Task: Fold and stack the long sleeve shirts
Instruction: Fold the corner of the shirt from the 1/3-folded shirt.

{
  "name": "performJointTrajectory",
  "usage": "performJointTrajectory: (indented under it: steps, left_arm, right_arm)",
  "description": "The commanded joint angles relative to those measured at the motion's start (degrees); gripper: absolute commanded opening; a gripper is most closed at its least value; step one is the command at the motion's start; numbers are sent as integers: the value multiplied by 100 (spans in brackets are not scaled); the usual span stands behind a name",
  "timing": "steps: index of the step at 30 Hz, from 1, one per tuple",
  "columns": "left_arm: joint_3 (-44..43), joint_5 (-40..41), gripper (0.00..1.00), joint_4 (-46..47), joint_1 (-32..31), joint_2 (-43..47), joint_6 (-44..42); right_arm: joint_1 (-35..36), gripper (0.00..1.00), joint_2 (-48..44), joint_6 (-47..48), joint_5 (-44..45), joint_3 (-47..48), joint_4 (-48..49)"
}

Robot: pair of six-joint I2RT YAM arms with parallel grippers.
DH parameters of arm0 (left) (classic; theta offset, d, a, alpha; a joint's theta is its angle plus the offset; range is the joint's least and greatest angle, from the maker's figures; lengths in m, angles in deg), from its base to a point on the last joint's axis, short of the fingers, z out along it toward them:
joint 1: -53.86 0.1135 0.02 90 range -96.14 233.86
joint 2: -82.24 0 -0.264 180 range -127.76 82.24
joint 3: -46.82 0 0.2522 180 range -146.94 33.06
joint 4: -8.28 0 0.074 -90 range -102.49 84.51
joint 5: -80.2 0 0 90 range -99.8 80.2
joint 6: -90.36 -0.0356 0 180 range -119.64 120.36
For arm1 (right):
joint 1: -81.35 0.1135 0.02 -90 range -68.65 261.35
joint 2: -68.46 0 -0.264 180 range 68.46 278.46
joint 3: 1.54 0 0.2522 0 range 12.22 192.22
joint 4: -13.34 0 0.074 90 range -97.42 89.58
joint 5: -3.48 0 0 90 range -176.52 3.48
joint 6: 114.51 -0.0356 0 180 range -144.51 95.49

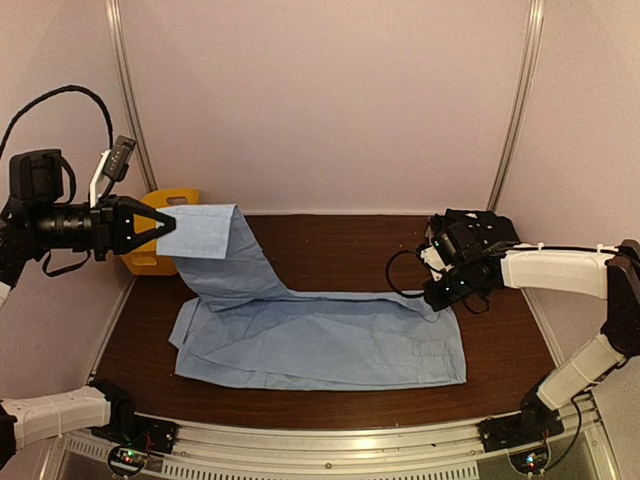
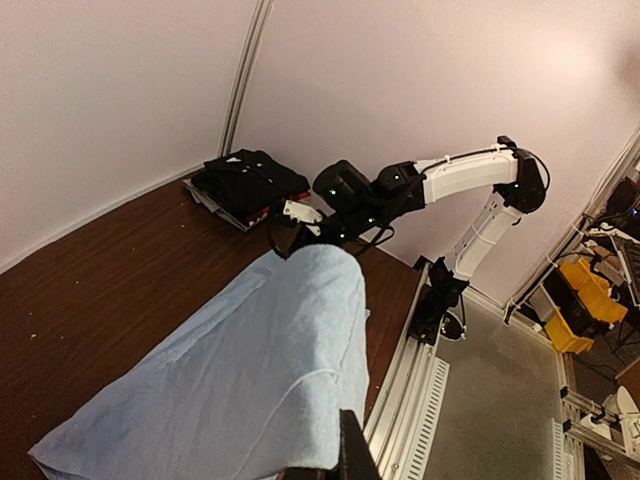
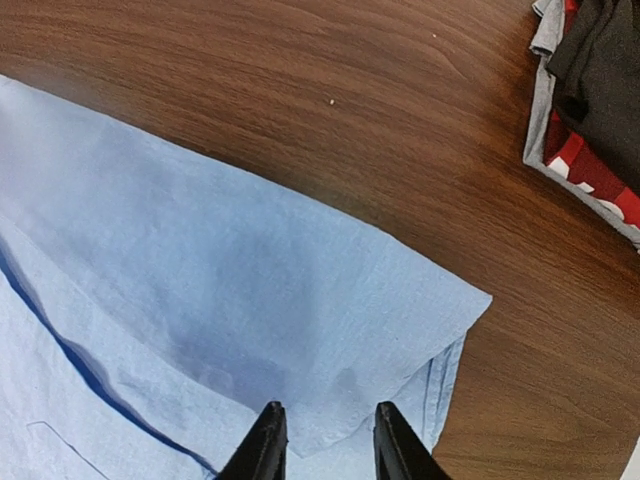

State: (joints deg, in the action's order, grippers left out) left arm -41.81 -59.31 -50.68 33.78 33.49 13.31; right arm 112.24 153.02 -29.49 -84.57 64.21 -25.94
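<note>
A light blue long sleeve shirt (image 1: pixel 320 345) lies spread over the brown table (image 1: pixel 340 250). One end of it (image 1: pixel 205 232) is lifted off the table at the back left, with my left gripper (image 1: pixel 168 224) shut on it. In the left wrist view the cloth (image 2: pixel 250 370) hangs away from a dark finger (image 2: pixel 357 450). My right gripper (image 1: pixel 440 293) hovers at the shirt's right end. It is open (image 3: pixel 325 440), jaws apart just above a folded corner of the blue cloth (image 3: pixel 300 290), holding nothing. A folded stack of black and red-edged shirts (image 3: pixel 595 110) sits at the back right (image 2: pixel 250 185).
A yellow plastic basket (image 1: pixel 172 196) stands behind the left gripper at the table's back left corner. Pale walls close off the back and both sides. A metal rail (image 1: pixel 330 450) carrying both arm bases runs along the near edge.
</note>
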Motion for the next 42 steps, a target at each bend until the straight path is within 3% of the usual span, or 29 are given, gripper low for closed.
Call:
performJointTrajectory:
  steps: [1,8,18,25,35,42]
  left_arm:
    - [38,-119,0,71,21,107,-54]
    - [179,-507,0,162,21,330,-122]
    - [482,-706,0,196,21,616,-187]
    - [734,-365,0,349,21,484,-53]
    - [1223,-119,0,530,21,436,5]
    - [1396,-164,0,770,21,310,77]
  right_arm:
    - [35,34,-204,-328,438,43,-321]
    - [46,43,-293,-359,-639,117,366]
    - [410,43,1320,-687,-1681,898,1428]
    - [504,34,1662,-684,-1819,752,1548]
    - [534,34,1766,-722,-1824,32,1757]
    - [537,37,1320,-744,-1624,-176,1735]
